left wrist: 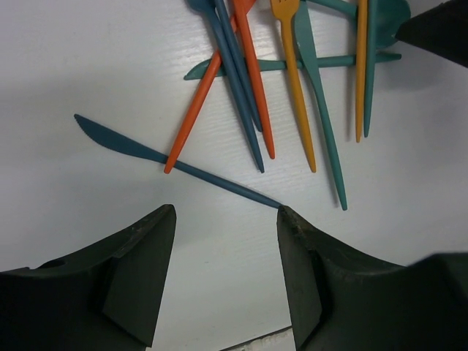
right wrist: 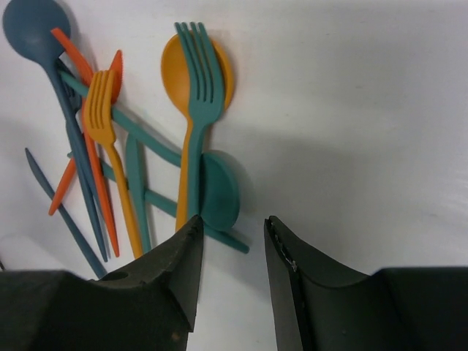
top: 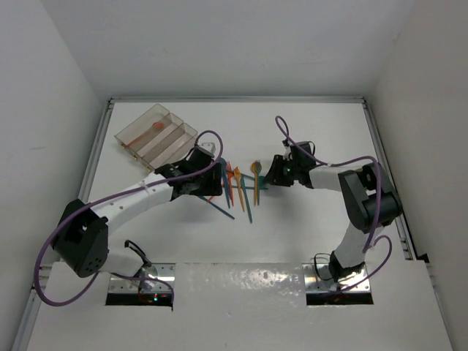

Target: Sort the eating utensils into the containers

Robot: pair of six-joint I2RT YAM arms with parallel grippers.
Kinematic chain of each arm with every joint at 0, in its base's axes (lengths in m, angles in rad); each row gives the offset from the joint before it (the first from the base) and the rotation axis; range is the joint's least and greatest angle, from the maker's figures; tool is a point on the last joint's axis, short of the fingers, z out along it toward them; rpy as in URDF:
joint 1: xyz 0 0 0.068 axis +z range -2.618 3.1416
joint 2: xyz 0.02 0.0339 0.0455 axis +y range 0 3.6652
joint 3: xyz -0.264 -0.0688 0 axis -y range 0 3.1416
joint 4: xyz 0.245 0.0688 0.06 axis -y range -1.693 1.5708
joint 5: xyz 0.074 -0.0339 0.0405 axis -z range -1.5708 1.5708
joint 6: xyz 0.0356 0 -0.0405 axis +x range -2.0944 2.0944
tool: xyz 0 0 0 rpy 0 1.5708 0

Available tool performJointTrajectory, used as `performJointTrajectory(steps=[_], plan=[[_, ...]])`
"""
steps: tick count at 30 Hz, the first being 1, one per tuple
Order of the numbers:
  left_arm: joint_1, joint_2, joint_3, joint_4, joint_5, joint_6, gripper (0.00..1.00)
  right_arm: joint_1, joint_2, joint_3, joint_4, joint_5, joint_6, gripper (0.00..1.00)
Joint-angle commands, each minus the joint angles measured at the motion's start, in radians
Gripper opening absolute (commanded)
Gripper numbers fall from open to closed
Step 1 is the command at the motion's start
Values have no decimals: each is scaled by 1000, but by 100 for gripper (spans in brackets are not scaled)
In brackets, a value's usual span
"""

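Note:
The eating utensils (top: pixel 238 186) lie in a loose crossed pile at mid-table, in orange, teal and dark blue. The clear three-compartment containers tray (top: pixel 156 134) sits at the back left, with one orange utensil (top: pixel 157 126) inside. My left gripper (left wrist: pixel 225 212) is open just short of the pile, with nothing between its fingers. A dark blue knife (left wrist: pixel 175 164) ends at its right fingertip. On the pile's right side my right gripper (right wrist: pixel 233 219) is open and holds nothing. A teal spoon (right wrist: pixel 219 190) lies just ahead of its left finger, beside a teal fork (right wrist: pixel 199 88) and a yellow spoon (right wrist: pixel 175 66).
White walls enclose the table on three sides, and a metal rail (top: pixel 99 153) runs along its edges. The arm bases stand on metal plates (top: pixel 139 285) at the near edge. Purple cables loop over both arms.

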Motion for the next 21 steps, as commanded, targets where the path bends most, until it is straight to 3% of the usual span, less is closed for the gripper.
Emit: performJointTrajectory(steps=[1, 14, 21], plan=[[4, -38, -5, 2, -17, 19, 56, -10, 27, 46, 69, -21, 8, 38], [4, -62, -36, -9, -17, 21, 56, -30, 102, 29, 152, -58, 13, 28], [4, -98, -63, -13, -21, 22, 56, -37, 67, 7, 140, -56, -16, 1]])
